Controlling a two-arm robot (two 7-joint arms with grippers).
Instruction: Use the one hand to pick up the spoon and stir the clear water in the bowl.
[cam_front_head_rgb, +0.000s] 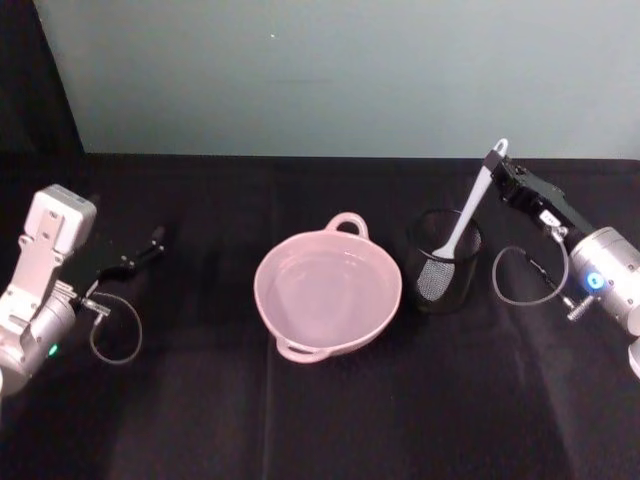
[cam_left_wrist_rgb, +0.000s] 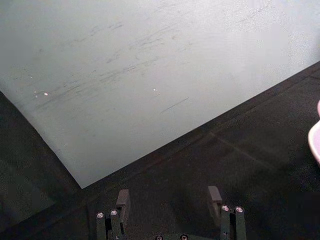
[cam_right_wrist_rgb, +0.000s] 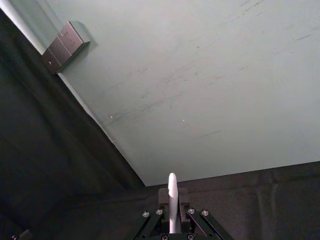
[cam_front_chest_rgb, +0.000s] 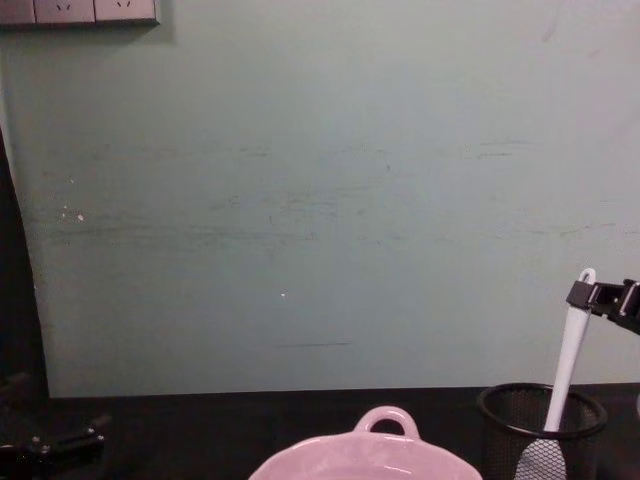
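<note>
White spoon (cam_front_head_rgb: 462, 227) stands in mesh cup (cam_front_head_rgb: 444, 262), handle clamped by right gripper (cam_front_head_rgb: 497, 160) fingers, beside pink bowl (cam_front_head_rgb: 328, 290) mid-bench; left gripper (cam_front_head_rgb: 150, 245), fingers spread, near bench's left edge.

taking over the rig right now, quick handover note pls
Right gripper: shut on the spoon near its handle tip; the scoop is back inside the black mesh cup.
Left gripper: open, parked at the table's left side, holding nothing.
Pink bowl: at table centre, left of the cup, with clear water in it.
Done: spoon grasped, water stirred, spoon returned to the cup.
Left: let go of the spoon, move the right gripper away.
</note>
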